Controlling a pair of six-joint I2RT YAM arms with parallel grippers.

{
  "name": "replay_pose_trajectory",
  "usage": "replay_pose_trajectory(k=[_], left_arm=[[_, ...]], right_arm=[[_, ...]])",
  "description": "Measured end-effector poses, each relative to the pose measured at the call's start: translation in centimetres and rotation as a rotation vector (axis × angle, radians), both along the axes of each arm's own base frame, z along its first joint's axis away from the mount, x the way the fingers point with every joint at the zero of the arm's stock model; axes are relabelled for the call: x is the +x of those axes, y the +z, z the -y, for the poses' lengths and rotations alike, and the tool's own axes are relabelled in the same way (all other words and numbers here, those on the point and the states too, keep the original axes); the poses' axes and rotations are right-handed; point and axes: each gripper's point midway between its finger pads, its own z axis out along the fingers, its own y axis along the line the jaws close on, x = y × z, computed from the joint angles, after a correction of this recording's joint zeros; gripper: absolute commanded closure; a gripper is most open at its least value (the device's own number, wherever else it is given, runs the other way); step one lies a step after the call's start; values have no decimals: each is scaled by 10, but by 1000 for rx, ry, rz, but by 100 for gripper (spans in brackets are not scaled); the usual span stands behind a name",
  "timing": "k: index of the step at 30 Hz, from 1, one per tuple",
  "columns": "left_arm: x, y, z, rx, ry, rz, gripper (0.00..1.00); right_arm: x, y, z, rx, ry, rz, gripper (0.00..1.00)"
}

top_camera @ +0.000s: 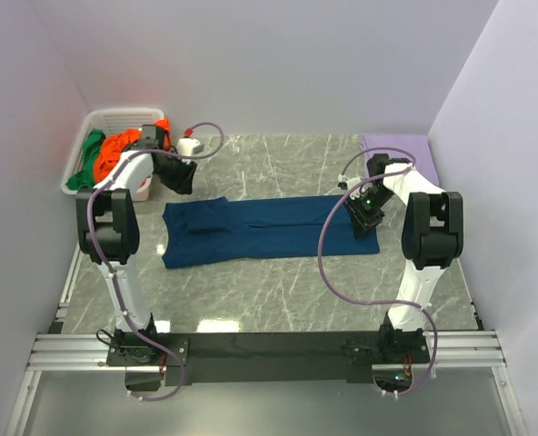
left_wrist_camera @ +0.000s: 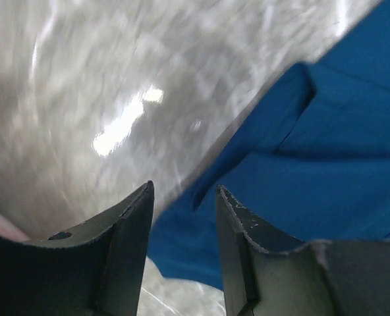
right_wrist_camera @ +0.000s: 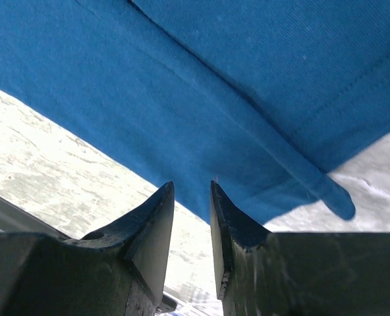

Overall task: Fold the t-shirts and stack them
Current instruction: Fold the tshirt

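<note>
Though folded lengthwise, navy t-shirt [top_camera: 260, 229] flat

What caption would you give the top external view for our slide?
Navy t-shirt folded into a long strip on the marble table; orange tee and green tee heaped in the white basket.

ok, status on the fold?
Left gripper open by navy t-shirt left end. Right gripper open at right end. Shirt flat on table. Nothing blocking.

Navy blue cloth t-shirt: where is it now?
Top view: the navy blue cloth t-shirt lies flat, centre of the marble table, between the left gripper and the right gripper; white slotted plastic basket far-left.
</note>
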Motion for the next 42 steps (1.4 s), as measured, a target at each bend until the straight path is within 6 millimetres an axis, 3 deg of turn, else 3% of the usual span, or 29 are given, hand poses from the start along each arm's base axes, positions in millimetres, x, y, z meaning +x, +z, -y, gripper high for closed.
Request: replay_pose_trajectory(k=[5,6,9,13,17,20,23,29,33,36,39,42], left_arm=[[-11,-9,-24,-49,133,-76,49],[-12,-10,-26,-58,148,-86,44],[-12,-14,-26,-82,169,-111,43],[-14,-27,-21,-110,166,-153,50],[-20,-30,-14,-148,160,-191,58],[-21,-29,-10,-171,156,-196,62],[-21,-28,-9,-182,153,-199,62],[-22,-29,-9,-196,169,-206,59],[-26,-32,-12,-208,192,-228,59],[-27,-34,-12,-217,207,-239,55],[-29,-36,-15,-222,223,-247,54],[-30,-38,-16,-227,236,-253,55]], right_arm=[[2,-6,-7,18,-1,-15,64],[3,-6,-8,21,-1,-14,64],[3,-5,-11,26,0,-13,64],[6,-3,-15,37,2,-8,64],[27,15,-33,77,11,57,65],[55,40,-67,144,33,143,66],[81,65,-114,242,55,231,66],[115,89,-228,438,55,315,63],[132,87,-309,524,63,348,62],[132,73,-354,543,70,366,61],[123,56,-384,534,83,370,56],[116,40,-400,503,81,378,53]])
